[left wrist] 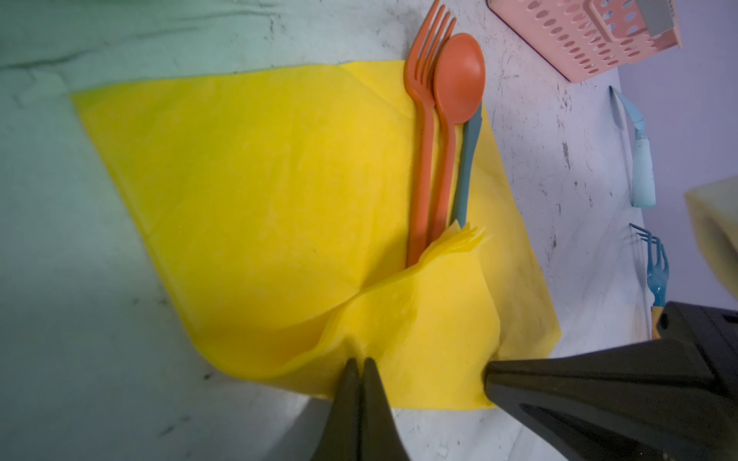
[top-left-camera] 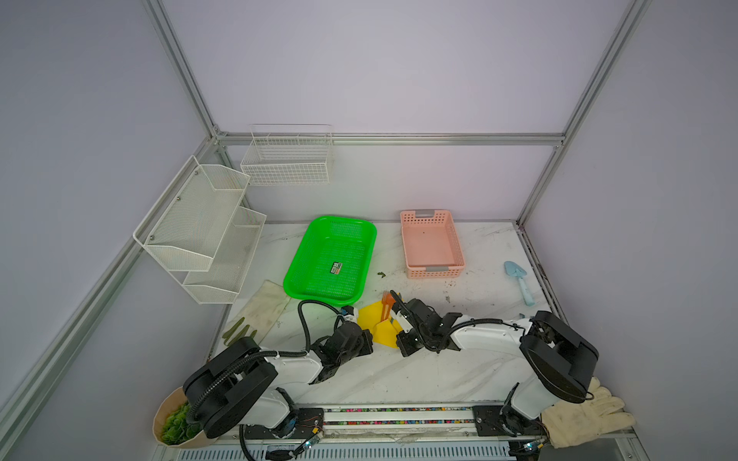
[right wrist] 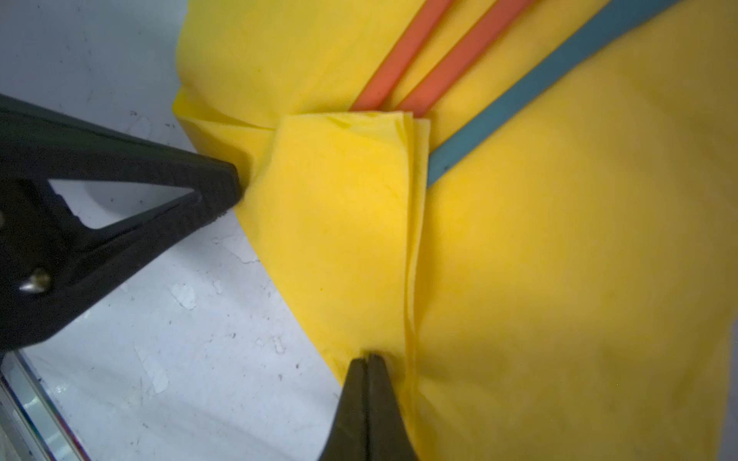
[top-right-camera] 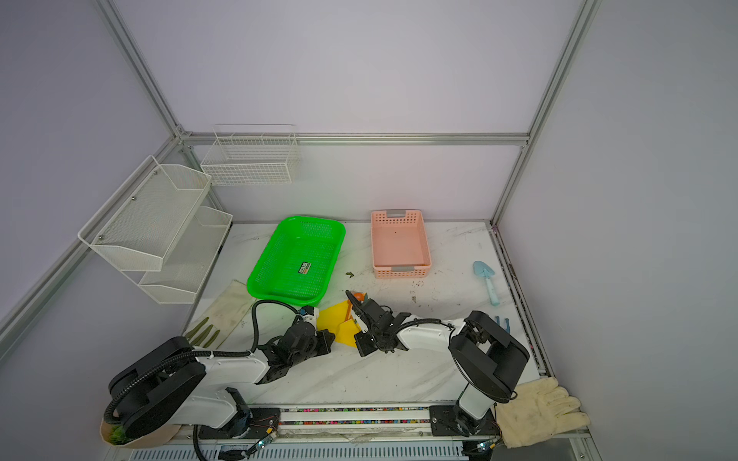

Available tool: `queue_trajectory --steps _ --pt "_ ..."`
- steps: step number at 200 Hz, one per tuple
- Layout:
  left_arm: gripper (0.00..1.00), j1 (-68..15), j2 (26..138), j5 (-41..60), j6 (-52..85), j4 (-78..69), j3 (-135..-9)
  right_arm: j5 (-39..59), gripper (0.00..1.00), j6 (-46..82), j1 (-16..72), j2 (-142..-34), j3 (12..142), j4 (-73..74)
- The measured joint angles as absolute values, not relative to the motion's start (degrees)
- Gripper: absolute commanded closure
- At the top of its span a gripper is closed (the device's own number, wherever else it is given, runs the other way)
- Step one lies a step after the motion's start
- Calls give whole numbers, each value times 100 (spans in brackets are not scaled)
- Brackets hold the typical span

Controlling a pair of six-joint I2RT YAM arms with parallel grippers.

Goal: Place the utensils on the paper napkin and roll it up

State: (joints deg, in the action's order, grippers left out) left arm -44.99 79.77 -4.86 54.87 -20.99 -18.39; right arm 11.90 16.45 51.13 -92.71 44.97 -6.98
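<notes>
The yellow napkin (top-left-camera: 369, 317) is lying on the table (top-left-camera: 419, 371) in the lower middle of both top views, just below the green basket (top-left-camera: 319, 255). The fork (left wrist: 423, 119), the spoon (left wrist: 459, 80) and the teal piece (left wrist: 467, 167) are lying side by side on it, with the fork and spoon heads reaching past its edge and a corner of the napkin lying folded over their handles. The left gripper (left wrist: 358, 361) is pinching that folded flap with its fingers closed tight, and the right gripper (right wrist: 367, 359) is pinching the flap close beside it, fingers closed tight too.
</notes>
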Motion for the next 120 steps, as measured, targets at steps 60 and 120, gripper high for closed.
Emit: queue_trajectory --steps 60,120 --pt "100 -4499 7981 -486 5487 -2051 -1868 1214 100 1767 5109 -8938 4525 -854" --pt "100 -4499 7981 -486 5487 -2036 -1876 1717 100 2698 5109 -8637 4466 -327"
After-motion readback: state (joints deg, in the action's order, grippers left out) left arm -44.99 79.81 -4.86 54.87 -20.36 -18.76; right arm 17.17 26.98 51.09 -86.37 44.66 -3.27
